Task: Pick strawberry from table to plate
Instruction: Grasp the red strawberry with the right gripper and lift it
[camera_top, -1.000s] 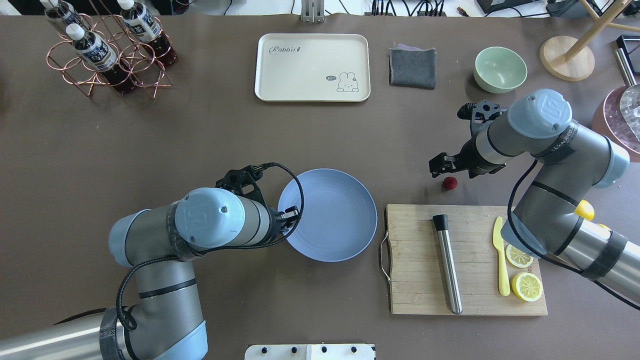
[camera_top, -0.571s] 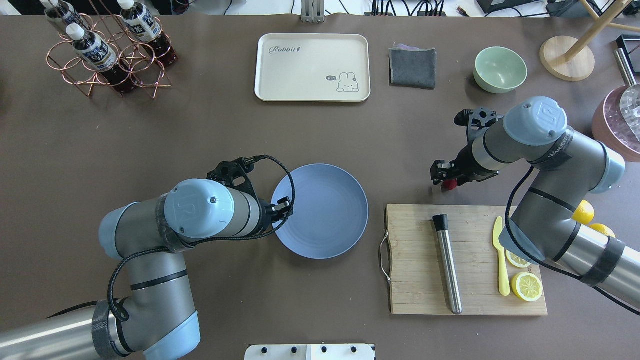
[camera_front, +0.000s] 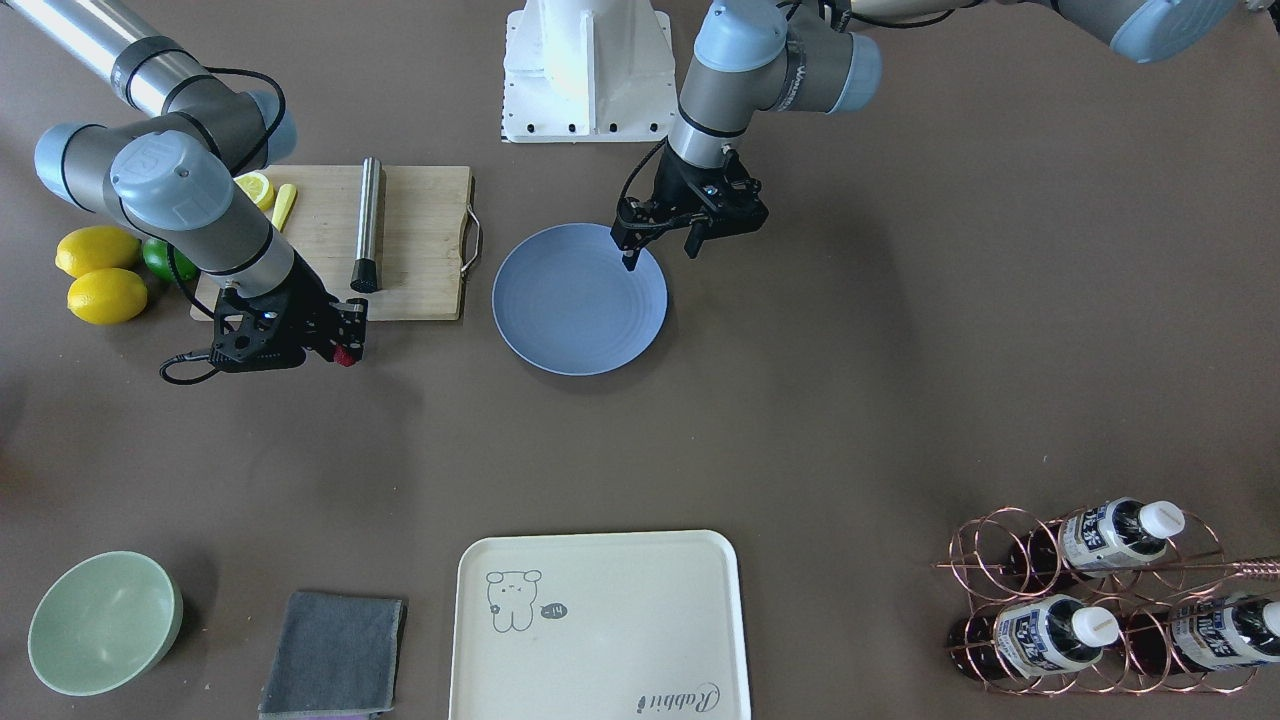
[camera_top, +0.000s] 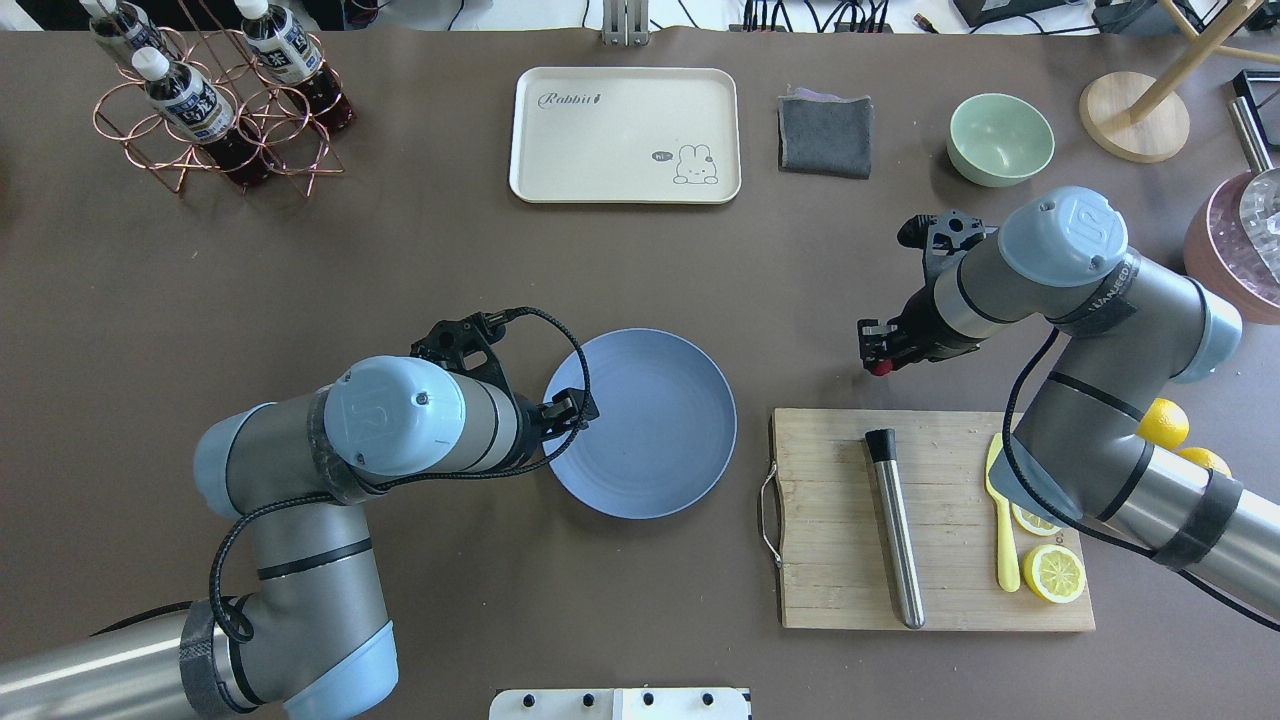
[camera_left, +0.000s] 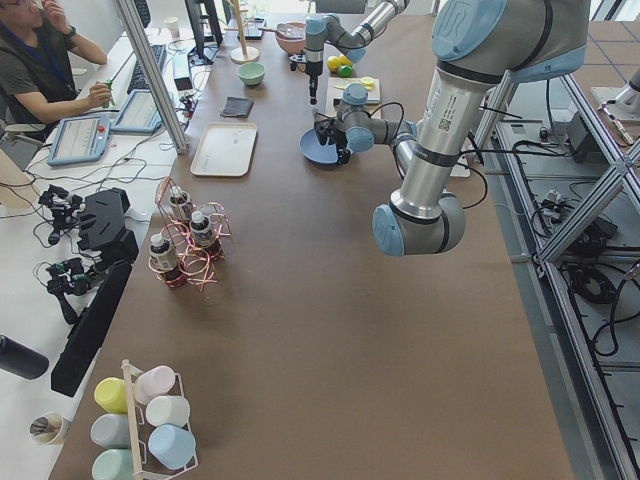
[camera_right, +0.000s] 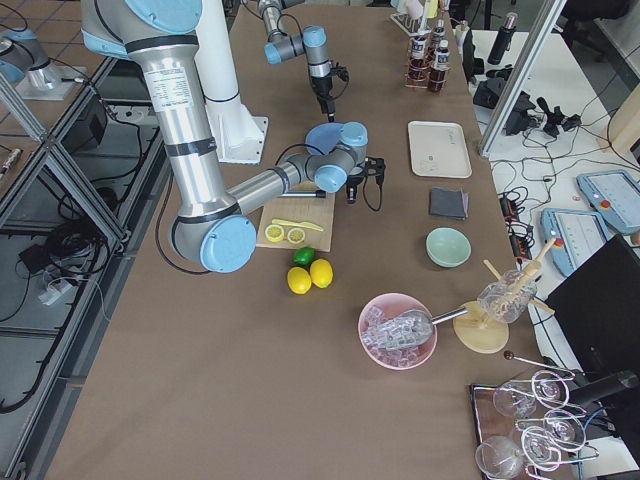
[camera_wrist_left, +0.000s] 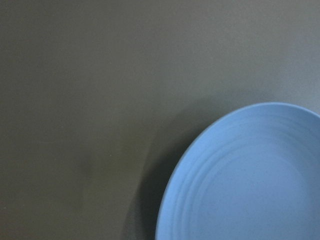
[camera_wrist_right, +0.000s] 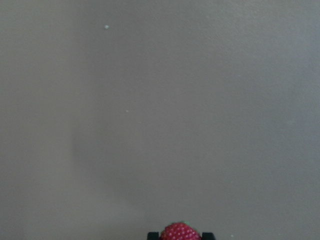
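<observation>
— Since a second ago, the right arm (camera_top: 1060, 240) has swung toward nine o'clock in the overhead view and lowered its tool onto the berry, which then lay bare on the table (camera_top: 400, 280). The plate (camera_top: 660, 450) has also slid slightly toward nine o'clock, along with the left arm (camera_top: 400, 415).

— Why is the left arm parked there?

— My guess is that it waits at the plate's nine o'clock rim so the three o'clock side stays free for the delivery. The left gripper (camera_front: 660, 255) hangs over that rim with its fingers spread and nothing between them.

— And the right gripper (camera_top: 874, 358)?

— It is pinched closed on the strawberry (camera_wrist_right: 180, 232). The wrist view shows the red berry wedged between the two black fingertips.

— Where does that put the berry?

— Roughly three o'clock from the plate and well apart from it, just beyond the twelve o'clock edge of the cutting board (camera_top: 830, 520). I cannot tell whether it has left the table yet.

— Why grip it from above?

— Probably because a small, round thing on a flat surface only offers its sides, so a finger goes on each flank.
</observation>
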